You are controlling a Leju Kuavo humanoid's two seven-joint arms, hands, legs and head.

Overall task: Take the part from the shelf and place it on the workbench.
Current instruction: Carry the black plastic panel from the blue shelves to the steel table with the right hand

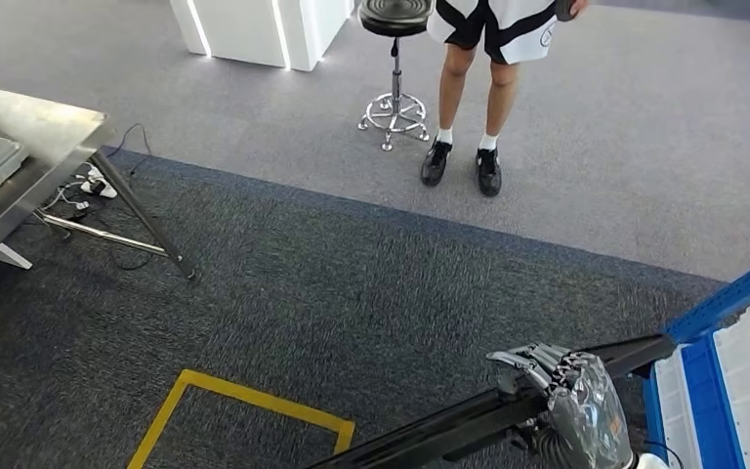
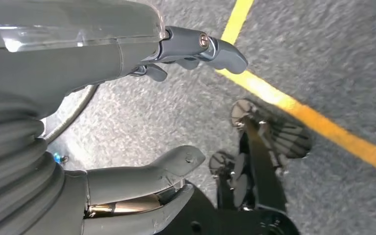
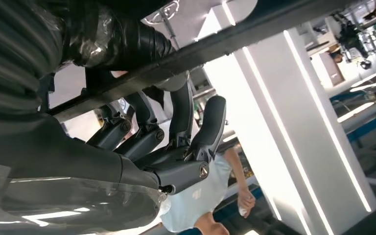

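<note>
Low at the frame's edge, right hand (image 1: 571,396) curled around the long black part (image 1: 469,418), left hand (image 2: 127,122) empty, fingers apart.

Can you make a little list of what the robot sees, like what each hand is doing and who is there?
right hand: holds a long black bar
left hand: holds nothing, fingers apart, above the carpet
workbench: far left, metal
person: standing beside a stool
floor: yellow line on dark carpet
shelf: blue, far right

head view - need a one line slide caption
Right hand grips a long black part over dark carpet, steel workbench at far left, a person standing ahead.
</note>
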